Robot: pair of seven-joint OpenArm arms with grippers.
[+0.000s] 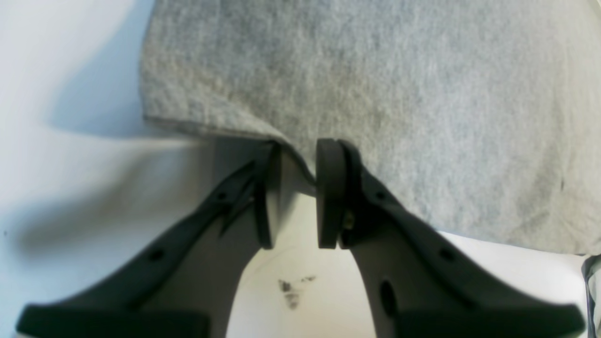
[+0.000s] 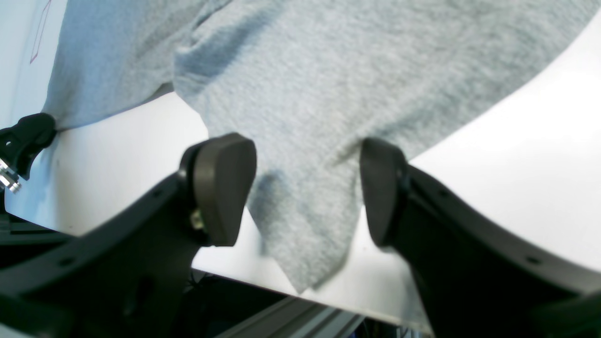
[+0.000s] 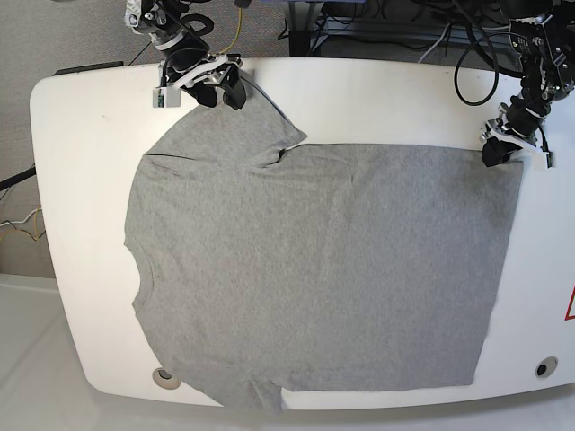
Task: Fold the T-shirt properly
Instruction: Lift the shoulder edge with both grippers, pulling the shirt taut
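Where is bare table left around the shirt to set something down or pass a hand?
Bare table runs down the image-left side beside the T-shirt, and along the far edge between the two tools. A narrower strip lies image-right of the hem. Crowded: the sleeve by the right tool and the corner at the left tool.

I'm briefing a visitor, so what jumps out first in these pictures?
A big grey T-shirt lies spread flat over most of the white table, plain side up. At its far edge, the left pincer sits at one corner and the right pincer straddles a sleeve tip, both open.
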